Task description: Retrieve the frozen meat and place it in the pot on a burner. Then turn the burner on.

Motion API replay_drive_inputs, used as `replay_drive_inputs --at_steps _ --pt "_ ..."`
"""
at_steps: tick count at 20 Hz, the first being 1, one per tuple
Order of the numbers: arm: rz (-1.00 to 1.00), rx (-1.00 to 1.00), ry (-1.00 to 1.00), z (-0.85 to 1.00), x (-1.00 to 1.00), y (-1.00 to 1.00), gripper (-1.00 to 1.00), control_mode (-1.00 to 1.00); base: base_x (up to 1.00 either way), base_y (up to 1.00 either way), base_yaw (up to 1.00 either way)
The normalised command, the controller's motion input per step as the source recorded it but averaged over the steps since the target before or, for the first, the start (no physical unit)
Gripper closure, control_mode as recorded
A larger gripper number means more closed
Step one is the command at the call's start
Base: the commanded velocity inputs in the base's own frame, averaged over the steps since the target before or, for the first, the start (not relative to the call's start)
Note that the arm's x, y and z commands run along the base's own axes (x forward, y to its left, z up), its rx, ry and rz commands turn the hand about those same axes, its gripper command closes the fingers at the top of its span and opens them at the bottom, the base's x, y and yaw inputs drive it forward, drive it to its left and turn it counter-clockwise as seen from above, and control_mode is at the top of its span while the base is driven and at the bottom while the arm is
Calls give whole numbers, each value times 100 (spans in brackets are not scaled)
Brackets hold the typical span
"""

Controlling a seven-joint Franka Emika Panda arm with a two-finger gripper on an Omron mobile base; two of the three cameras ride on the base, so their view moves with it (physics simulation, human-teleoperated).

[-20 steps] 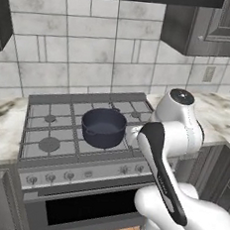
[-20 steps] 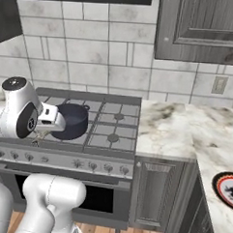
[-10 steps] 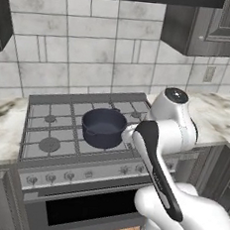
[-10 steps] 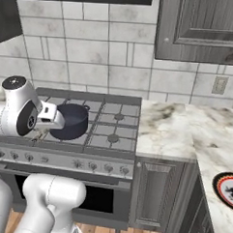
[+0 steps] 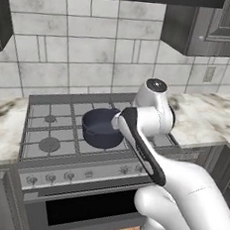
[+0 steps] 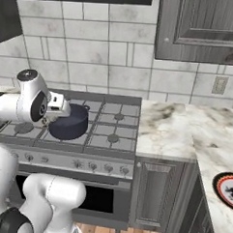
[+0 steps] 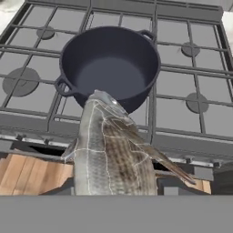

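The frozen meat is a whole grey-brown fish, and in the hand view it runs up from the bottom edge until its head reaches the near rim of the pot. My gripper is shut on the fish, which hides the fingertips. The pot is dark blue-grey with two small side handles and is empty. It stands on the front middle burner of the stove. In the right base view my hand hangs at the pot's near left side, slightly above its rim.
A row of knobs runs along the stove's front panel, above the oven door. Marble counter lies to the right of the stove, with a red-rimmed plate at its far right. Cabinets hang overhead.
The arm has swung a little to the left, bringing the hand and the fish closer to the pot. The pot has not moved.
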Motion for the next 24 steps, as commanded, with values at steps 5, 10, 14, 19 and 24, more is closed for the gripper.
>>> replay_drive_inputs --at_steps 5,10,14,19,24 --pt "0 -3 9 9 68 17 100 -100 0 0 0" --pt "0 -4 2 -13 97 5 100 -100 0 0 0" --pt "0 -6 0 -20 88 16 100 -100 0 0 0" --pt "0 -4 1 -41 52 25 100 -100 0 0 0" --pt "0 0 12 -56 19 13 100 -100 0 0 0"
